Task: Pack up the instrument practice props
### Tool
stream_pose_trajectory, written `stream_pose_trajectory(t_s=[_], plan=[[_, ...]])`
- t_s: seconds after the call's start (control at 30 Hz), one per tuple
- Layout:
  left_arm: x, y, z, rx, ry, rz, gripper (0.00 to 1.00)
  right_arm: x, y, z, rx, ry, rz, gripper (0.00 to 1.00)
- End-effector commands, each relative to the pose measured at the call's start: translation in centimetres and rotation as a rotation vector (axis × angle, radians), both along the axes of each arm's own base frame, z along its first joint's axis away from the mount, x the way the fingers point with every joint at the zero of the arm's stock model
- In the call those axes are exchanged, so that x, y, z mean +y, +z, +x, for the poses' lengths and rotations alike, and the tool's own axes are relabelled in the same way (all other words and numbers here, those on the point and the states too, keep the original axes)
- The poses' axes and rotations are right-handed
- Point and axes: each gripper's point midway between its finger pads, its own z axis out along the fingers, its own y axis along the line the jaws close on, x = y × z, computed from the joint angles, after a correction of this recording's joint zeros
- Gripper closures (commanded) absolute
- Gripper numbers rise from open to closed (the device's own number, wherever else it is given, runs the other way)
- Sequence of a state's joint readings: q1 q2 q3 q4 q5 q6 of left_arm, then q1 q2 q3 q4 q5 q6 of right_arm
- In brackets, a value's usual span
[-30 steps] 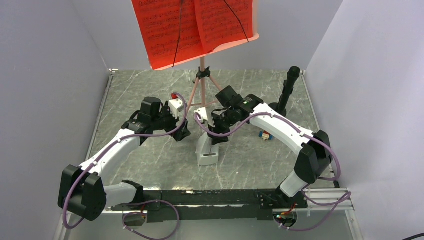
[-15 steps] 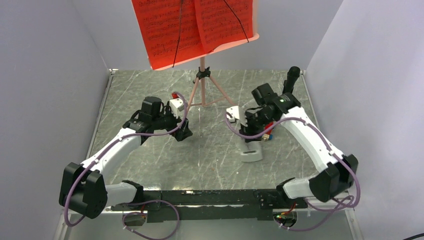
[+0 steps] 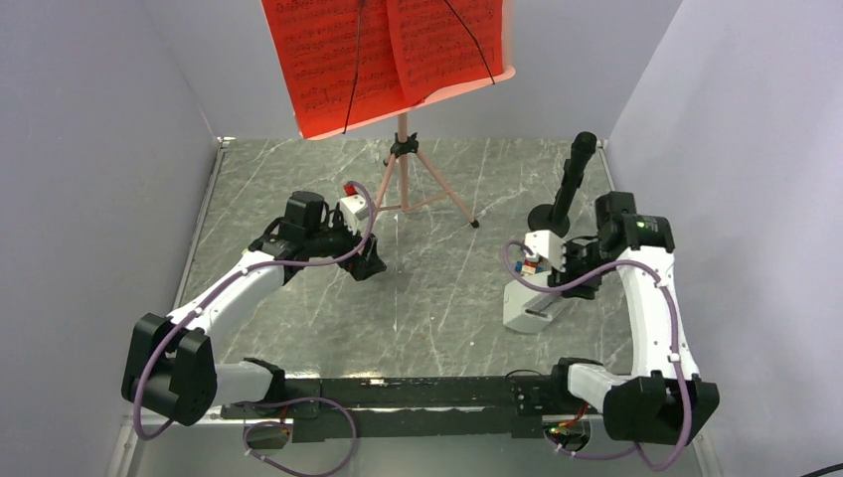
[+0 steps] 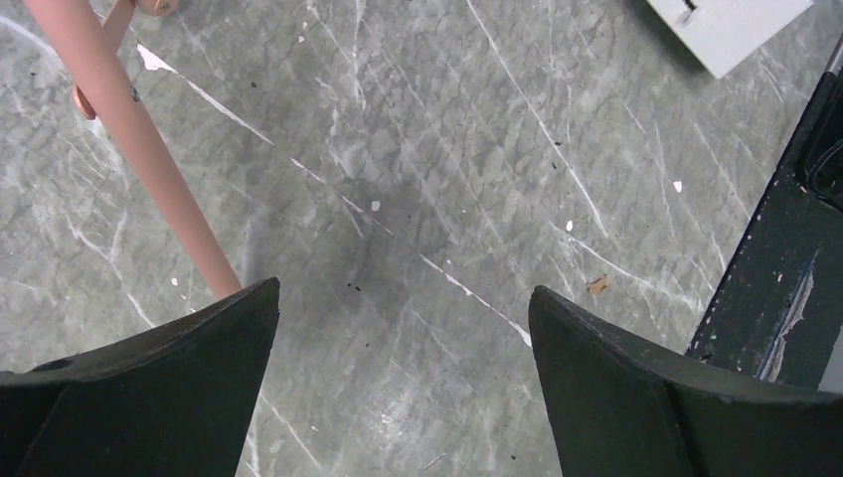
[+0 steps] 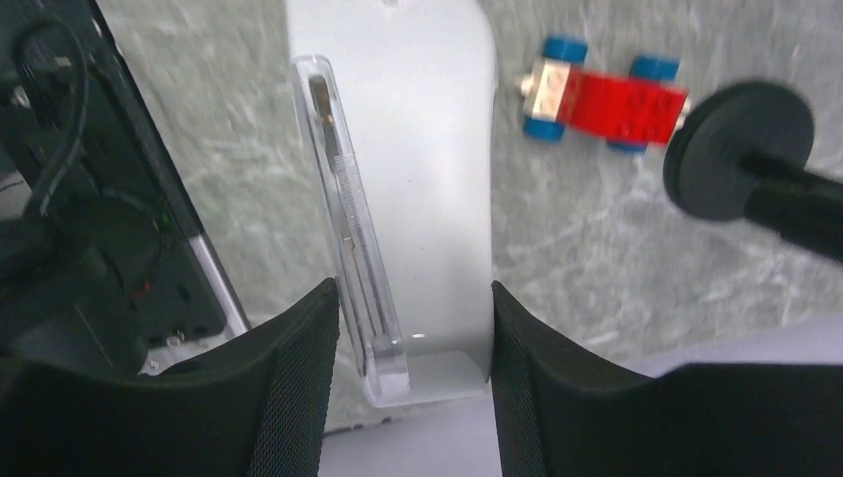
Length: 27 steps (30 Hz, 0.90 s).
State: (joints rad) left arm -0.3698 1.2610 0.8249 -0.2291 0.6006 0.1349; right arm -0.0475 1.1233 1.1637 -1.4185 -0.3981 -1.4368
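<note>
The right gripper was clamped on the white metronome, well to the near right of the pink music stand. The left gripper hung wide open over the table, just beside the stand's near-left leg. A toy car lay just beyond the metronome. Red sheet music rested on the stand's desk.

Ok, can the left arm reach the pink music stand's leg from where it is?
Probably yes. The left gripper is open, and the stand's leg runs close beside it, with nothing in between.
</note>
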Motion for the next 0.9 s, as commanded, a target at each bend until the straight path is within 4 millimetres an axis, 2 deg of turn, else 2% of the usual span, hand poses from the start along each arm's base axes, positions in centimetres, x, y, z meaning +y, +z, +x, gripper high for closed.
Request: stream_pose_trajectory(t_s=[0.0,0.23,0.4,0.67,0.73,0.87], plan=[[-1.1,2.5,1.0,-0.048,-0.02,-0.062,0.01,-5.2,0.1,1.3,-0.044,0.056,-0.15,1.0],[-1.3,2.6,1.0,-0.04,-0.026,-0.071,0.01,-9.1,2.5,3.9,-0.08,-0.002,-0.188,1.0],[-1.2,2.5,0.9,-0.041,-0.025,-0.069,0.01,-10.6,3.4,5.1,-0.108,-0.003,-0.222,1.0],[-1.2,2.3,0.7,-0.039,-0.026,-0.07,0.01,-12.7,2.9,6.8,-0.134,0.015,-0.293,1.0],[-1.2,2.3,0.7,-0.039,-0.026,-0.071,0.01,-12.9,2.7,7.2,-0.144,0.01,-0.3,0.89],[-1.1,2.4,0.8,-0.047,-0.022,-0.062,0.01,-14.0,2.3,8.5,-0.191,-0.04,-0.335,0.51]])
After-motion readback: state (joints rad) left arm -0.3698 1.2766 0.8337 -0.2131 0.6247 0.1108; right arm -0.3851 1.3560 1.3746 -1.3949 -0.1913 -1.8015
